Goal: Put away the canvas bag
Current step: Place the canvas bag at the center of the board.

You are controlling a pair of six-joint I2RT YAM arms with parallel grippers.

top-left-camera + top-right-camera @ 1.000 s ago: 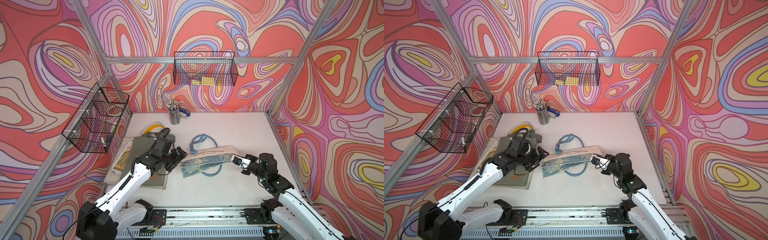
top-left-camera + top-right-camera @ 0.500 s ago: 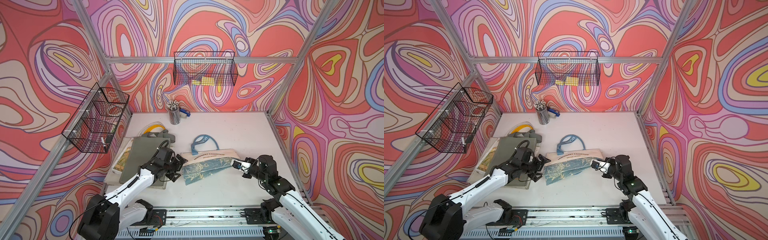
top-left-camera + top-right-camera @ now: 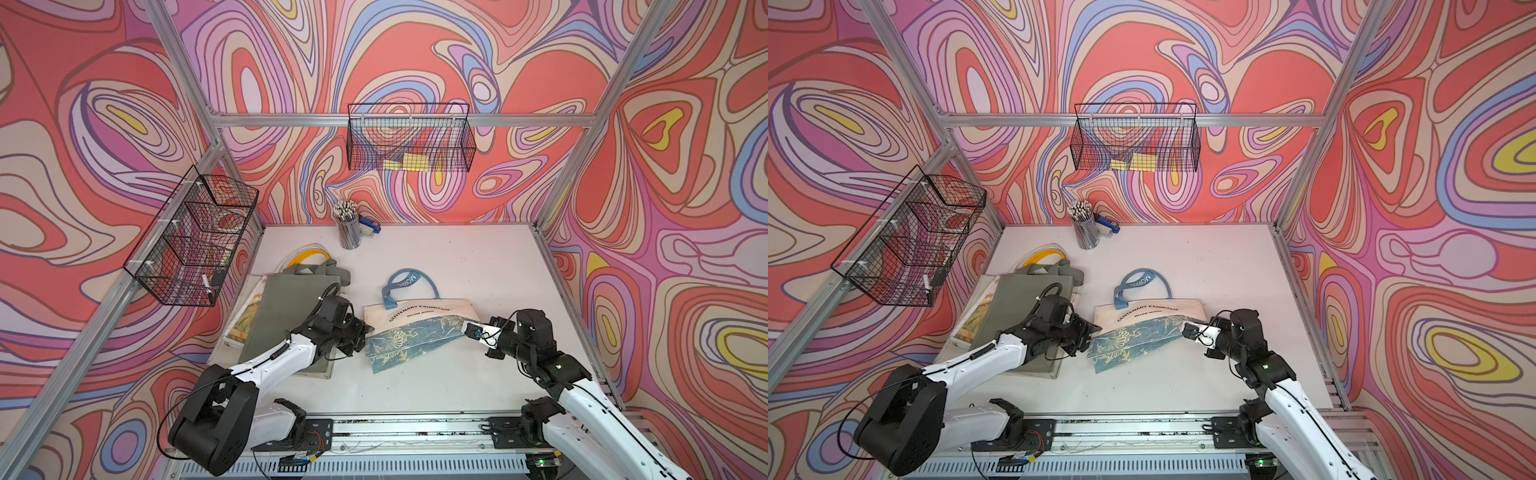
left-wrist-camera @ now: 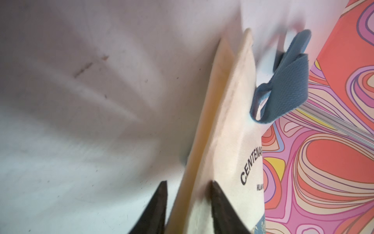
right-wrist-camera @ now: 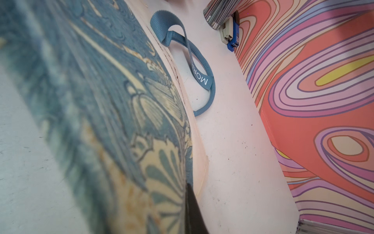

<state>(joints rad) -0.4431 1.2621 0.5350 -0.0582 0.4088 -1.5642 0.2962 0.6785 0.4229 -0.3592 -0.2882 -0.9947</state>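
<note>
The canvas bag [image 3: 415,332] [image 3: 1142,336] is cream with a blue floral print and lies folded over itself in the middle of the white table, its blue handles [image 3: 409,282] pointing toward the back. My left gripper [image 3: 365,332] [image 3: 1094,332] is at the bag's left edge. In the left wrist view its fingers [image 4: 216,194] straddle the cream fabric [image 4: 228,141], closing on it. My right gripper [image 3: 467,328] [image 3: 1185,330] is shut on the bag's right corner and holds it a little off the table. The right wrist view shows one dark finger [image 5: 192,206] under the printed cloth [image 5: 121,121].
A grey-green flat bag [image 3: 286,316] lies on a pile at the left, under my left arm. A pencil cup [image 3: 348,230] and a blue stapler [image 3: 370,226] stand at the back. Wire baskets hang on the back wall [image 3: 409,145] and the left wall [image 3: 195,237].
My left gripper came off the grey-green pile, moved right to the bag's left edge and began to close on it. The right gripper kept hold of its corner.
</note>
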